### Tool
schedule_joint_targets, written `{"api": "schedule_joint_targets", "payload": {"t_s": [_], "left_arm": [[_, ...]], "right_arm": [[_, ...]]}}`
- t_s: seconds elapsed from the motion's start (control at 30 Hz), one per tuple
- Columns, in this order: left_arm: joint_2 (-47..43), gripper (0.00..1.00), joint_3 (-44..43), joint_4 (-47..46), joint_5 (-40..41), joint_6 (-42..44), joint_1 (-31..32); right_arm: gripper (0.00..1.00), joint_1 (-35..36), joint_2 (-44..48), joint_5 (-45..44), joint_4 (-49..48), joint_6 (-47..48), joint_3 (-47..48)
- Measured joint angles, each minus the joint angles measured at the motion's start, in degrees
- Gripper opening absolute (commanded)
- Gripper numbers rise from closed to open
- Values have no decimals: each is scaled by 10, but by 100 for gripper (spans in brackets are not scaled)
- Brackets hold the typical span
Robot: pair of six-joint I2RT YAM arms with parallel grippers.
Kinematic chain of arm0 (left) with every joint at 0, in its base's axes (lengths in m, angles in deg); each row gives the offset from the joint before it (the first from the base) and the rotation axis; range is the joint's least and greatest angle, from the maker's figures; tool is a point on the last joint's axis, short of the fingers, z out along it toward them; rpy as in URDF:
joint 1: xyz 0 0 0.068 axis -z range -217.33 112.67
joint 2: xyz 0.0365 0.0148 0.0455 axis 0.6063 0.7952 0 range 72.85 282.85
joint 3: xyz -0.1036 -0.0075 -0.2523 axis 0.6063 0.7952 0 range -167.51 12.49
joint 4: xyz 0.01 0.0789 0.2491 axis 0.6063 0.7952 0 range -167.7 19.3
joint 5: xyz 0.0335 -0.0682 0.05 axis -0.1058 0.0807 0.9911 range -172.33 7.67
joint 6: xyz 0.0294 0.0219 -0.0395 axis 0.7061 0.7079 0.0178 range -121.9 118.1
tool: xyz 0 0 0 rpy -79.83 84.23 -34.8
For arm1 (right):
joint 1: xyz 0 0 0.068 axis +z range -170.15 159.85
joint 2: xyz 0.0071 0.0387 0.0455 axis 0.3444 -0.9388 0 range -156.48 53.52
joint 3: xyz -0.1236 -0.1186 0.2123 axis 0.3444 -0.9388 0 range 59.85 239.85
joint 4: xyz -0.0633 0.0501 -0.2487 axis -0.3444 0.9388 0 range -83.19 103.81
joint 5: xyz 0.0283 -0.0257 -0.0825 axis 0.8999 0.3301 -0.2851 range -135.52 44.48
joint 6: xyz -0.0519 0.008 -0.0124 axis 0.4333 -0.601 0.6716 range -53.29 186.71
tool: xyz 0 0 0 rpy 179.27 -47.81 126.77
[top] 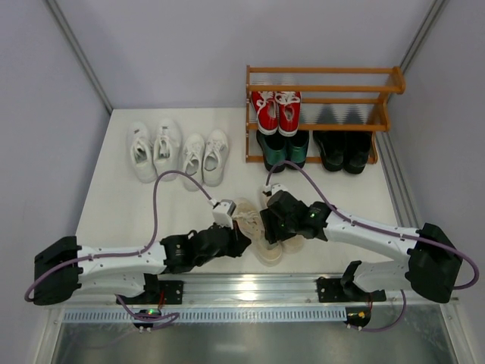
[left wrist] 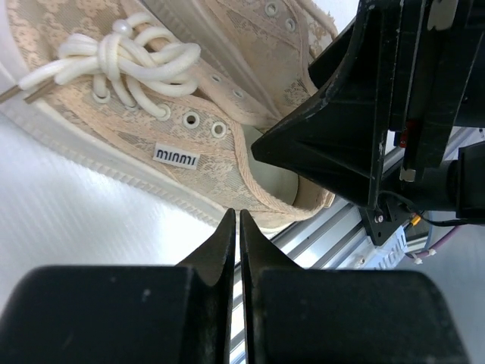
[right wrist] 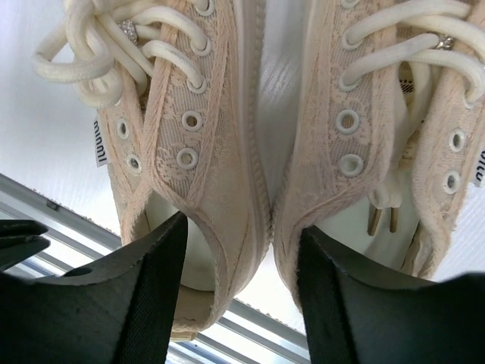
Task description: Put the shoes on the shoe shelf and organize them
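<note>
Straddling the cream shoes [right wrist: 189, 136] with my right claw [right wrist: 241, 226]: jaws spread, one finger dipped into each shoe's mouth, the two touching inner walls between them. Nothing pinched yet. I judge the placement deliberate, since closing here would clamp both collars at once and lift the pair as one.

My left claw [left wrist: 233, 216] is pressed together and empty, its tips just beside the heel of the nearer cream shoe, low over the table [top: 114, 212]. Likely moving away from the pair while the right closes; that's a guess.

The pair lies near the table's front edge, between my arms and well apart from the shoe shelf [top: 322, 89] at the back right.

On the shelf:
- red sneakers [top: 276, 112] on the middle tier, left
- dark green loafers [top: 282, 148] and black loafers [top: 342, 149] at the bottom
- open room beside the reds

Two white sneaker pairs [top: 178, 155] wait on the table, left of the shelf.
</note>
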Motion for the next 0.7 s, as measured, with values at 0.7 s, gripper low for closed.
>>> {"api": "schedule_joint_targets", "payload": {"t_s": [0.7], "left_arm": [[-285,0,-2,250,88,2,-4]], "right_arm": [[25,6,-115,5,11,75,68]]}}
